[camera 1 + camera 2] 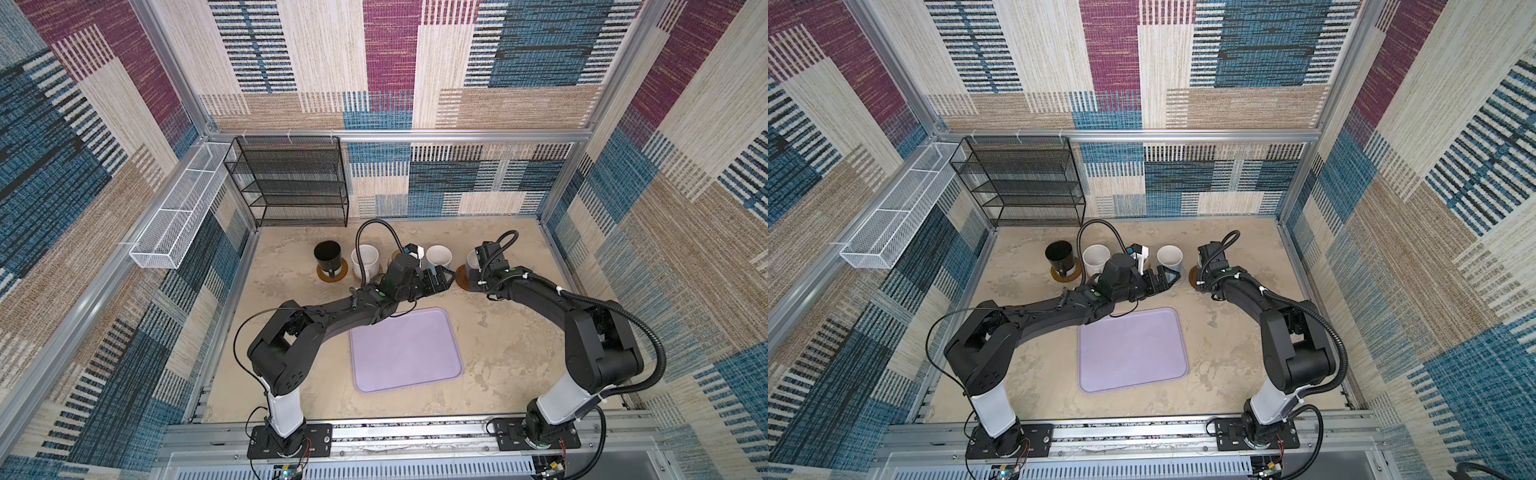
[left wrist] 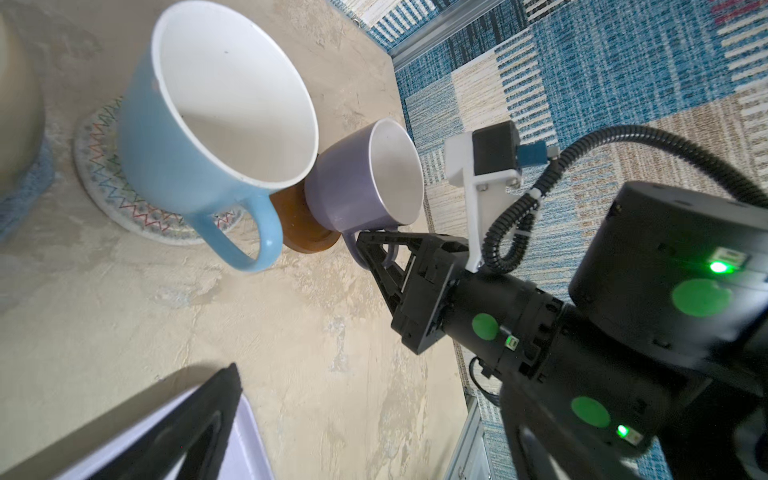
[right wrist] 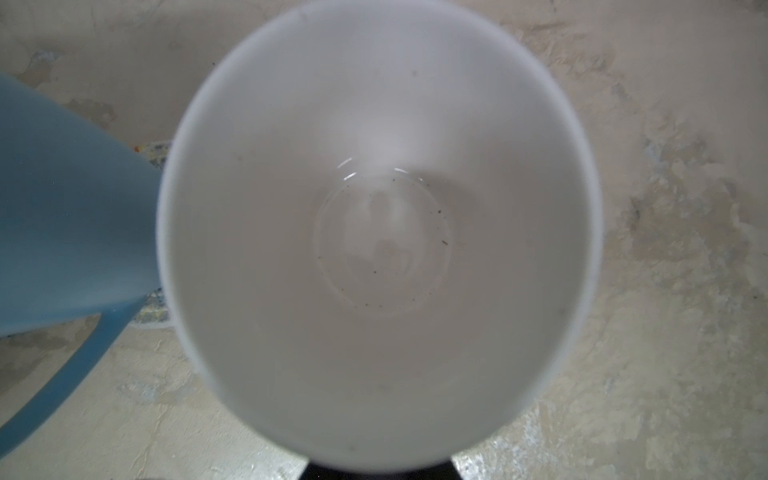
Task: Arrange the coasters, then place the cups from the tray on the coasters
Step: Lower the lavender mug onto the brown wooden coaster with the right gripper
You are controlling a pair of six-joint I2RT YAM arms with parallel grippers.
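so the right gripper is clamped shut on the handle of the lavender mug. that mug is held just above a glossy brown coaster at the right end of the back row. just beside it the light blue mug stands on the white-grey woven coaster. the left gripper hangs wide open near the blue one, holding nothing. further left in a top view there's the speckled white mug, then the black mug on the other brown coaster. the lavender tray lies flat on the surface in front of the row, apart from the mugs.
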